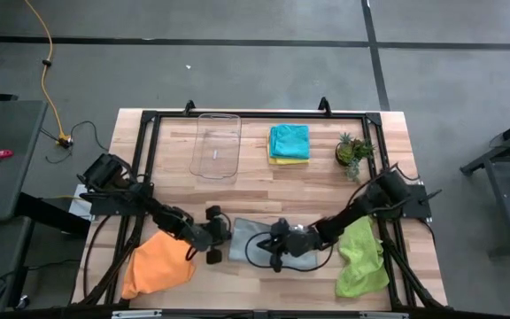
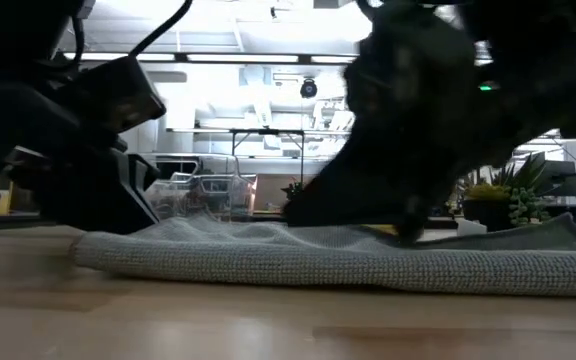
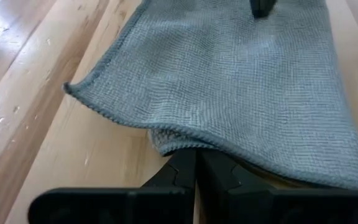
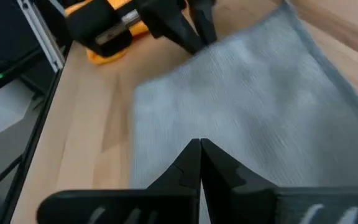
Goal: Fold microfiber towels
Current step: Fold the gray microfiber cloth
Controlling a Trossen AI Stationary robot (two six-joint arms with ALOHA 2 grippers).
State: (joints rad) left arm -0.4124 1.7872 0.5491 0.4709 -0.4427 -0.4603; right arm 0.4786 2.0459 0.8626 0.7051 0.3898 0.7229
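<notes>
A grey towel (image 1: pixel 248 236) lies flat on the wooden table between my two grippers, and the left wrist view shows two layers (image 3: pixel 229 74) at its left end. My left gripper (image 1: pixel 219 235) is shut at that end. My right gripper (image 1: pixel 273 245) is shut over the towel's middle (image 4: pixel 253 99), its tips low above the top face. An orange towel (image 1: pixel 158 266) lies crumpled at the near left and a lime green one (image 1: pixel 361 257) at the near right. A teal towel (image 1: pixel 289 138) sits folded on a yellow one (image 1: pixel 288 161) at the far side. My left gripper has the grey towel by the hem of its left end (image 3: pixel 178 138). The hem lies over the shut fingertips and hides them. The fingers come slanting down from the table's left. Beside them the edge (image 3: pixel 291 174) stands a little off the wood, and the rest lies flat. My right gripper's shut tips sit at the towel's top face (image 4: pixel 199 134); I cannot tell whether they touch it.
A clear plastic tray (image 1: pixel 217 144) stands at the far left centre and a small potted plant (image 1: pixel 354 151) at the far right. A black frame (image 1: pixel 149 120) runs around the table. Bare wood shows between the tray and the grey towel.
</notes>
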